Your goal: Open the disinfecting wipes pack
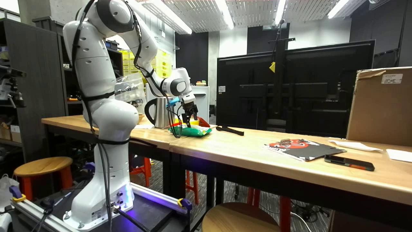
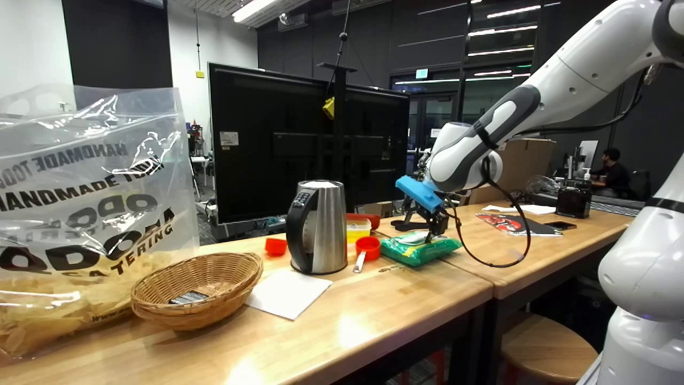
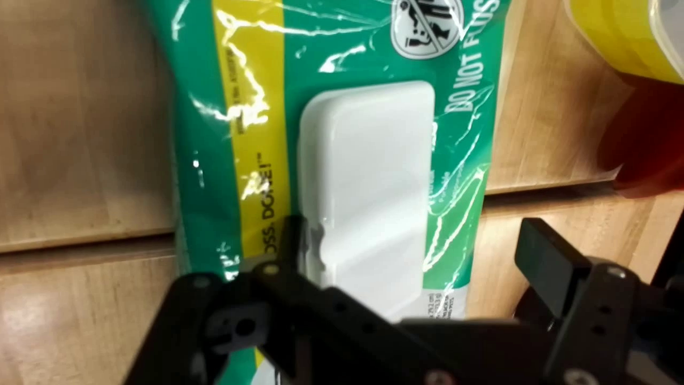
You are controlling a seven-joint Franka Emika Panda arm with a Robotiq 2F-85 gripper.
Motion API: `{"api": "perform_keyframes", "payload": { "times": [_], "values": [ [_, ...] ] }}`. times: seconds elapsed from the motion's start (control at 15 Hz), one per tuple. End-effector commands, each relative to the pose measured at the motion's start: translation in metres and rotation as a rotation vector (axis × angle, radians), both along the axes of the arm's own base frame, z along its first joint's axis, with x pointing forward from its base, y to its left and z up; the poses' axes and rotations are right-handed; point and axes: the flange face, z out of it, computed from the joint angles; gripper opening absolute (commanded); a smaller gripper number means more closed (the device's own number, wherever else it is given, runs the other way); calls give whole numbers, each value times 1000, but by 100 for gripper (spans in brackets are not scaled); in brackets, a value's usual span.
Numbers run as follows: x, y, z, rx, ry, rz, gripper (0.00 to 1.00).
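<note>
The disinfecting wipes pack is a soft green pouch with a yellow stripe, lying flat on the table in both exterior views (image 1: 196, 131) (image 2: 419, 251). In the wrist view the pack (image 3: 203, 160) fills the middle, with its white plastic lid (image 3: 374, 182) down flat. My gripper (image 3: 419, 251) is open over the pack. One finger is at the notched long edge of the lid; I cannot tell whether it touches. The other finger is beyond the pack's opposite edge, over bare wood. In both exterior views the gripper (image 1: 191, 120) (image 2: 419, 230) points down, one fingertip low at the pack's top.
A steel kettle (image 2: 328, 230), a red measuring cup (image 2: 368, 247) and a yellow container (image 3: 620, 37) stand close to the pack. A wicker basket (image 2: 197, 289) and a large clear bag (image 2: 91, 214) are farther along. A gap (image 3: 80, 243) between two tabletops runs under the pack.
</note>
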Motion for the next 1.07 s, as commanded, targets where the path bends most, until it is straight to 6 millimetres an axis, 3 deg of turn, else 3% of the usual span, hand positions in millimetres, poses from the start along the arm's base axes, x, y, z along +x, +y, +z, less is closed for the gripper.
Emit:
{"api": "perform_keyframes", "payload": {
  "times": [0.0, 1.0],
  "values": [
    [3, 0, 3, -7, -20, -18, 100],
    [10, -1, 23, -67, -33, -15, 100]
  ]
}}
